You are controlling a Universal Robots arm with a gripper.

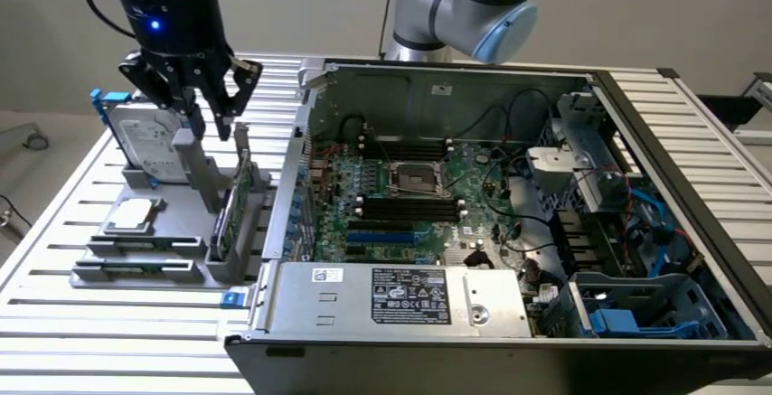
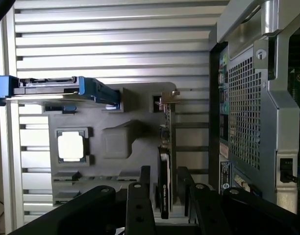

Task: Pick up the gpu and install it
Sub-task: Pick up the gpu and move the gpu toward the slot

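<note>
The gpu (image 1: 239, 198) stands on its long edge in a slot of the grey holder (image 1: 145, 273), just outside the open computer case (image 1: 507, 205). From the wrist, the gpu (image 2: 165, 156) appears edge-on, a thin black card with its silver bracket at the far end. My gripper (image 1: 208, 129) hangs above the holder, over the card's far end and clear of it. It is open, and in the wrist view the gripper (image 2: 164, 188) has one dark finger on each side of the card's line, with nothing held.
A silver hard drive with blue frame (image 1: 151, 146) stands upright in the holder beside the gripper. A small square silver chip (image 1: 133, 216) lies flat nearer the front. The case's metal side wall (image 1: 296, 178) rises close to the gpu. The motherboard (image 1: 404, 201) lies inside, with cables at the exterior view's right.
</note>
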